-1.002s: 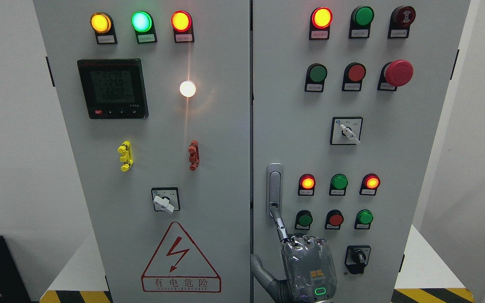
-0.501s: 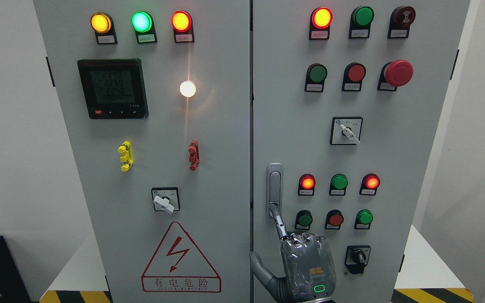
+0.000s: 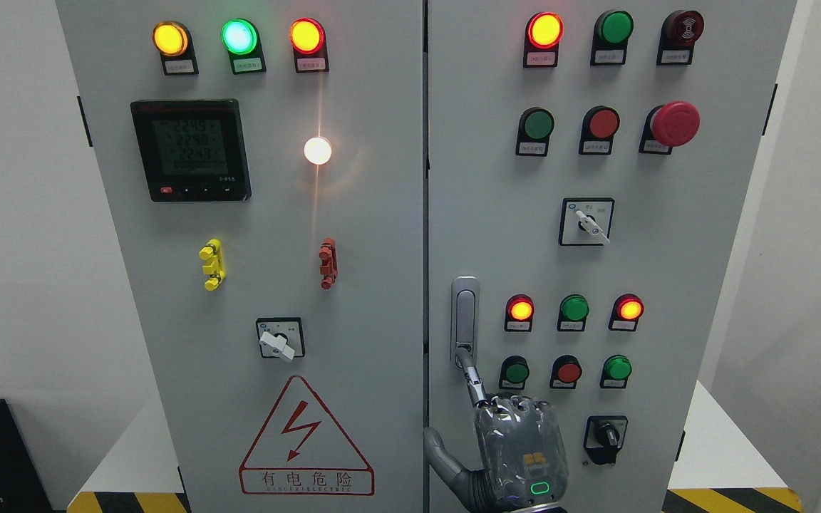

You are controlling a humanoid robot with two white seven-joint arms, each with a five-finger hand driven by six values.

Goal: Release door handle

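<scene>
The silver door handle (image 3: 465, 313) stands upright on the left edge of the right cabinet door (image 3: 703, 299). My right hand (image 3: 521, 445) comes up from the bottom edge, back facing me. Its index finger (image 3: 472, 377) is stretched out, and the tip touches the handle's lower end. The other fingers are curled and hold nothing. The thumb (image 3: 439, 456) sticks out to the left near the door seam. The left hand is out of view.
The right door carries lit indicator lamps (image 3: 521, 309), push buttons (image 3: 567, 370), a red emergency stop (image 3: 674, 122) and rotary switches (image 3: 604, 432) close to my hand. The left door (image 3: 382, 285) holds a meter (image 3: 191, 149) and a warning sign (image 3: 305, 442).
My right hand has barely moved. The index fingertip stays at the handle's lower end. The handle has not moved.
</scene>
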